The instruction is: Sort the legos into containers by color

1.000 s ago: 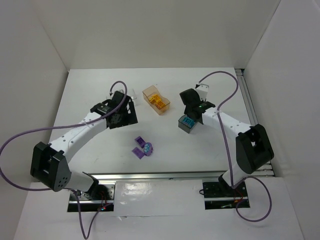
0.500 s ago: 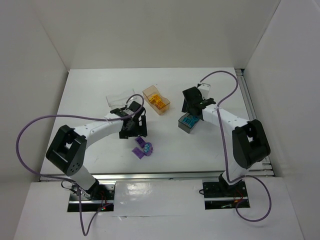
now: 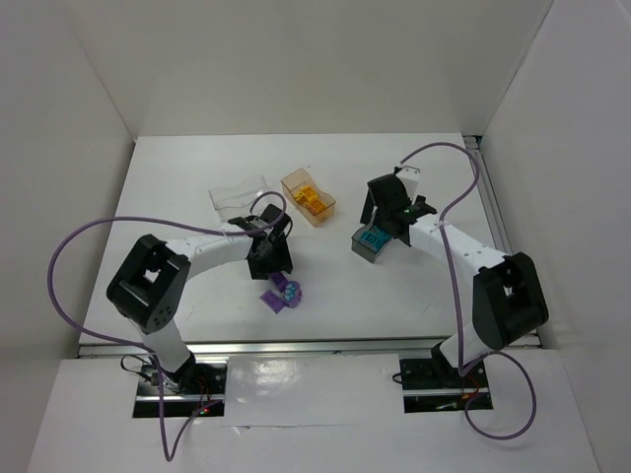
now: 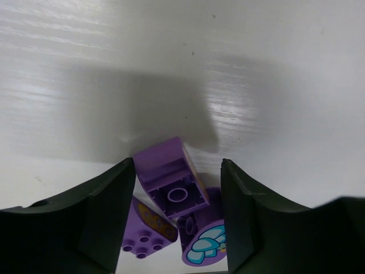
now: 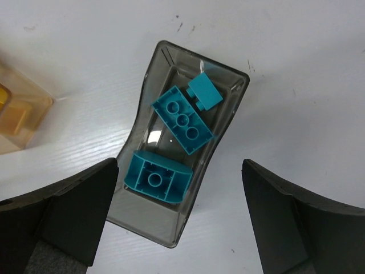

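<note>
Three purple legos lie in a heap [image 3: 281,294] near the front middle of the table. My left gripper [image 3: 268,258] is down over them. In the left wrist view its fingers [image 4: 114,200] straddle an upturned purple brick [image 4: 171,182]; the left one touches it and a slit shows at the right one. A studded purple piece [image 4: 142,231] and a rounded piece with a blue pattern [image 4: 208,245] lie beside it. My right gripper [image 5: 179,165] hangs open and empty over the smoky grey container [image 5: 148,228], which holds three cyan legos [image 5: 182,121].
The amber container [image 3: 308,199] with yellow-orange bricks stands at the middle back, its corner also in the right wrist view. The clear whitish container [image 3: 240,195] sits left of it. White walls close in the table on three sides.
My left arm swung from the clear container down to the purple heap and its jaws narrowed around a brick. My right gripper opened above the grey container and drew back slightly.
</note>
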Robot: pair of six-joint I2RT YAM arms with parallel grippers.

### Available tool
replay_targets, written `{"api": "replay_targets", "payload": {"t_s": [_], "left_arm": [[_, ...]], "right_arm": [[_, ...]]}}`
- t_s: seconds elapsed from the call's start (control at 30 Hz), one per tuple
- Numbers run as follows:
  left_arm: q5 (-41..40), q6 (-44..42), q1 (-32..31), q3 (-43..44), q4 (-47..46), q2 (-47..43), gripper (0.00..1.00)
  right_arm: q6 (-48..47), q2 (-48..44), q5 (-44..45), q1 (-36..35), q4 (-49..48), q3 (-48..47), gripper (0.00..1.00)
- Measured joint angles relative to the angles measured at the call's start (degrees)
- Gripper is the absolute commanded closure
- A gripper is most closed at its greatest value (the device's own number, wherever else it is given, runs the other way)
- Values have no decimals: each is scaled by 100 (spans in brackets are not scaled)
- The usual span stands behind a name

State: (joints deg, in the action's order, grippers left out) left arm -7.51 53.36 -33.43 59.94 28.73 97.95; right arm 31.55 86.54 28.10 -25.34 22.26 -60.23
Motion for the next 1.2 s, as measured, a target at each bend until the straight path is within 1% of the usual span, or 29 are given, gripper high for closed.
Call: {"api": "replay_targets", "payload": {"t_s": [0.03, 0.1, 0.13, 0.17, 0.23, 0.33, 0.4, 0.43, 0.57, 0.67, 0.8, 1.0, 1.2], "left_arm": [[50, 57, 0, -35, -37, 15, 35], [166, 136, 0, -109, -160, 13, 36], [219, 173, -2, -133, -227, 4, 40], [269, 232, -4, -153, -291, -2, 45], [313, 278, -9, -190, -396, -7, 50], [278, 343, -15, -212, -411, -35, 61], [227, 372, -17, -212, -393, -46, 70], [190, 378, -17, -208, -380, -46, 78], [-85, 345, -17, -28, -70, -46, 87], [-457, 199, 2, 498, 365, -42, 88], [-890, -105, 203, 1622, 769, 48, 88], [-1392, -535, 922, 3112, 1043, 553, 88], [-1539, -826, 1596, 4074, 1314, 1401, 88]], "right_arm": [[0, -7, -13, 0, 4, 44, 4], [2, -13, -33, 0, 2, 107, 4], [2, -33, -42, 0, 0, 142, 4], [4, -61, -48, 0, 0, 184, 4], [4, -131, -52, 0, 2, 269, 4], [4, -212, -55, 9, 4, 358, 4], [4, -234, -52, 26, 4, 363, 4], [4, -247, -55, 26, 4, 363, 4], [4, -297, -55, 26, 4, 363, 4], [4, -321, -52, 26, 7, 363, 4], [-13, -446, -31, 26, 11, 363, 4], [-15, -787, 0, 26, 46, 433, 4], [-79, -944, 44, 164, 96, 470, 4]]}}
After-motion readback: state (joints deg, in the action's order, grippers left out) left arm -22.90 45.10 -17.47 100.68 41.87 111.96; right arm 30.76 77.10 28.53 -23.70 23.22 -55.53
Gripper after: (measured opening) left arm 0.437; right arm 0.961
